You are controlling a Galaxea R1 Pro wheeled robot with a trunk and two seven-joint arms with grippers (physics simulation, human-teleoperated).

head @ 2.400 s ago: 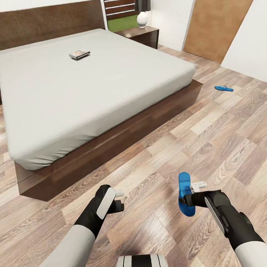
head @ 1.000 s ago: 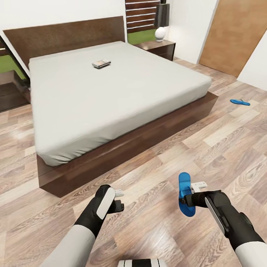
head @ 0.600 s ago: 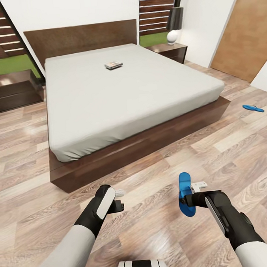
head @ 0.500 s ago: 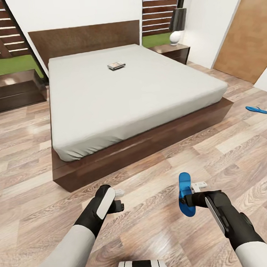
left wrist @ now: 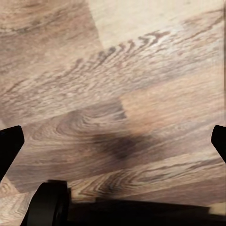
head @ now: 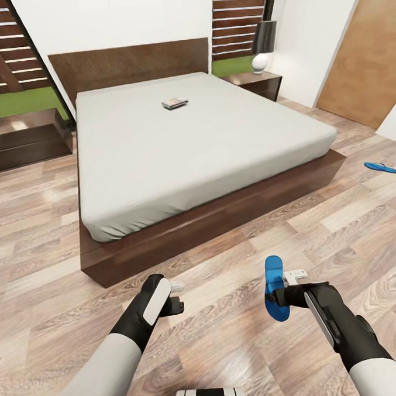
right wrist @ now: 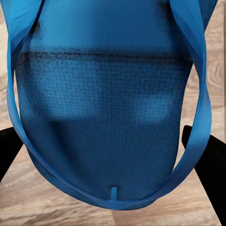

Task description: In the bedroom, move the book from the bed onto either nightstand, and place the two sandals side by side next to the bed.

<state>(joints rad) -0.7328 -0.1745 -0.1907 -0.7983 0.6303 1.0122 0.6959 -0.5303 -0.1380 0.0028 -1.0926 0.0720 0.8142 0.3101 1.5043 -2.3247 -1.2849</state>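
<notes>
Before bed [head: 206,139], right fingers [head: 292,274] gripping sandal [head: 274,287]

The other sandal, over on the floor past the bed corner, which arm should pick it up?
Probably the left. The left gripper looks open and empty over bare floor, while the right gripper already holds a sandal. The other sandal lies far to the robot's right, so it must drive closer first.
</notes>
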